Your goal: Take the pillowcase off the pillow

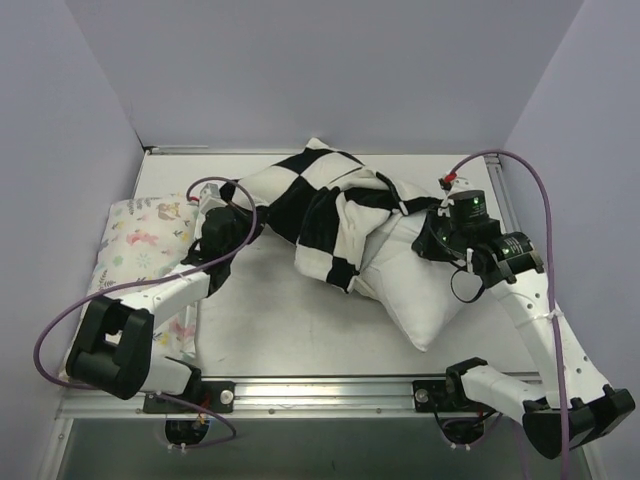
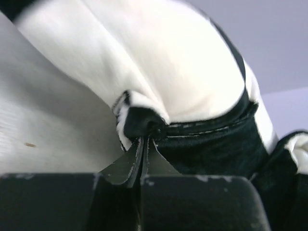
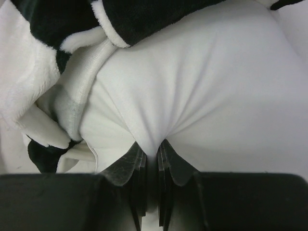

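Pillowcase (image 1: 320,215) sits bunched between both grippers, partly off pillow (image 1: 425,295); left gripper (image 2: 144,140) pinches pillowcase hem at its tips; right gripper (image 3: 155,148) clamps pillow fabric, pillowcase edge just beyond; floral pillow (image 1: 140,240) lies left of left gripper.

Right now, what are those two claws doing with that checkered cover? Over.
Left gripper shut on pillowcase edge. Right gripper shut on pillow. Pillow partly out. Floral pillow at left, not blocking.
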Controlling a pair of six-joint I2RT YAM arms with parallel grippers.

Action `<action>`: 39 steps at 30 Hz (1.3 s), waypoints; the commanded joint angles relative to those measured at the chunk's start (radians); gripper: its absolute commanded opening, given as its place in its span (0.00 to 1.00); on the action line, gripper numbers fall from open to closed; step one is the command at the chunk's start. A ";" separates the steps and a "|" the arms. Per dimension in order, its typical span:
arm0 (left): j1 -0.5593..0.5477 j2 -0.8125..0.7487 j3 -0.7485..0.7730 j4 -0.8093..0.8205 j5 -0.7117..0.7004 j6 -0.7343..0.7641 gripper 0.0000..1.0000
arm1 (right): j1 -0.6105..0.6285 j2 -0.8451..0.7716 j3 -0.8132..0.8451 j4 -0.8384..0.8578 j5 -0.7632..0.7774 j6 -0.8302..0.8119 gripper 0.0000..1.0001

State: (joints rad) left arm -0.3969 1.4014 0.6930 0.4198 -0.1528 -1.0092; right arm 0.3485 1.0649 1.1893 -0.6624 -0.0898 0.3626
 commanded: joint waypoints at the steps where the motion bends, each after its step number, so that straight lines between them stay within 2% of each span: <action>1: 0.125 -0.074 0.036 -0.087 -0.131 0.041 0.00 | -0.058 -0.077 0.001 0.027 0.018 0.013 0.00; 8: 0.318 -0.029 0.183 -0.280 -0.157 0.076 0.00 | -0.193 -0.143 0.009 0.018 -0.051 0.064 0.00; 11: 0.352 -0.015 0.258 -0.344 -0.165 0.098 0.00 | -0.216 -0.160 0.033 0.004 -0.068 0.076 0.00; 15: 0.345 -0.016 0.332 -0.407 -0.140 0.141 0.00 | -0.230 -0.149 0.056 0.003 -0.109 0.087 0.00; 17: 0.310 -0.066 0.365 -0.417 -0.168 0.191 0.00 | -0.229 -0.134 0.081 0.000 -0.180 0.067 0.00; 21: 0.202 -0.143 0.470 -0.533 -0.195 0.337 0.00 | -0.188 -0.099 0.108 -0.016 -0.180 0.021 0.00; 22: 0.149 -0.165 0.476 -0.536 -0.206 0.357 0.00 | -0.156 -0.098 0.110 -0.019 -0.159 0.018 0.10; 23: 0.121 -0.207 0.487 -0.549 -0.223 0.375 0.00 | -0.137 -0.098 0.105 -0.017 -0.136 0.016 0.16; 25: 0.051 -0.242 0.513 -0.578 -0.251 0.423 0.00 | -0.088 -0.102 0.105 -0.016 -0.085 0.010 0.22; 28: -0.023 -0.280 0.605 -0.651 -0.293 0.489 0.00 | -0.074 -0.091 0.130 -0.023 -0.079 0.018 0.14; 31: -0.147 -0.283 0.741 -0.723 -0.355 0.564 0.00 | -0.068 -0.088 0.161 -0.034 -0.077 0.030 0.15; 35: -0.345 -0.224 0.893 -0.797 -0.451 0.668 0.00 | -0.040 -0.098 0.174 -0.036 -0.105 0.015 0.32; 36: -0.370 -0.207 0.922 -0.803 -0.467 0.685 0.00 | 0.008 -0.117 0.168 -0.026 -0.113 0.006 0.44; 38: -0.396 -0.153 0.979 -0.820 -0.484 0.698 0.00 | 0.070 -0.132 0.158 -0.016 -0.066 -0.022 0.56; 39: -0.395 -0.131 0.994 -0.825 -0.484 0.699 0.00 | 0.142 -0.138 0.153 -0.019 -0.033 -0.031 0.62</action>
State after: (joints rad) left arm -0.7723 1.2213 1.5829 -0.4538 -0.5537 -0.3817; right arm 0.3885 0.9600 1.3354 -0.7052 -0.1814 0.3801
